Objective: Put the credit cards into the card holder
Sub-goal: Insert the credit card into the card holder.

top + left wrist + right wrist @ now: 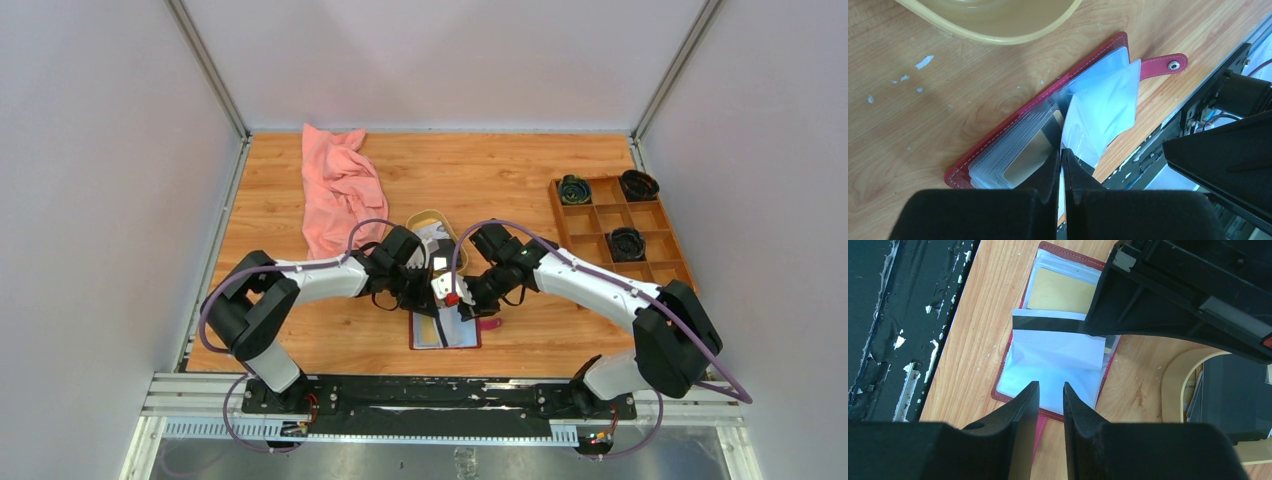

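Card holder [446, 334] lies open on the wooden worktop [560, 335] beside the tan oval dish [998, 22], clear sleeves facing up. A white credit card [1058, 347] with a black stripe lies across those sleeves, one sleeve pinched in the closed left pincer [1061, 156]. The right pincer [1050, 388] hovers over the holder's edge, fingers slightly parted with nothing visibly between them.

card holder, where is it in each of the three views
top external: card holder low centre, lying open
left wrist: card holder diagonal across the middle
right wrist: card holder upper centre
shared landmark: tan dish beside it: mid-frame, top edge, right edge
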`<state>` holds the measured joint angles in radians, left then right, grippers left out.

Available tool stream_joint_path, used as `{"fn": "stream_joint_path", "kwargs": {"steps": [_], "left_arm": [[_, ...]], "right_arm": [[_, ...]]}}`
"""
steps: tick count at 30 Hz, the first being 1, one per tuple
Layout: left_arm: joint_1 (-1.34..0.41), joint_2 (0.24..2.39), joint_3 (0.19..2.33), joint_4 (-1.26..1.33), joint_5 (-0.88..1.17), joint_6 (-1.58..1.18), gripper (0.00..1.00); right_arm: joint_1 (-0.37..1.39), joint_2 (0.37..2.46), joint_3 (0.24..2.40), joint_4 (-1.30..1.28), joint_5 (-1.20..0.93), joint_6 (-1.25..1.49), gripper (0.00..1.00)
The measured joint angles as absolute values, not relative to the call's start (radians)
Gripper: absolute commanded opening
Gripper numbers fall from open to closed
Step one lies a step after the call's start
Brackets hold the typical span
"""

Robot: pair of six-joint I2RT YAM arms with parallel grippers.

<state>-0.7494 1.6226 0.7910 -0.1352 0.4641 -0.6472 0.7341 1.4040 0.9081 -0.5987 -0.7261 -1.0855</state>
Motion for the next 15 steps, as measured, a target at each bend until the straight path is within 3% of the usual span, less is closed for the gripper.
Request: {"fn": "stream_joint_path", "kwargs": {"steps": [15], "left_arm": [[-0.749,1.650,0.809,-0.128,0.485,-0.651,0.06]], "right_arm": [[0.732,1.403,0.908,-0.599,-0.726,-1.085,0.28]]}}
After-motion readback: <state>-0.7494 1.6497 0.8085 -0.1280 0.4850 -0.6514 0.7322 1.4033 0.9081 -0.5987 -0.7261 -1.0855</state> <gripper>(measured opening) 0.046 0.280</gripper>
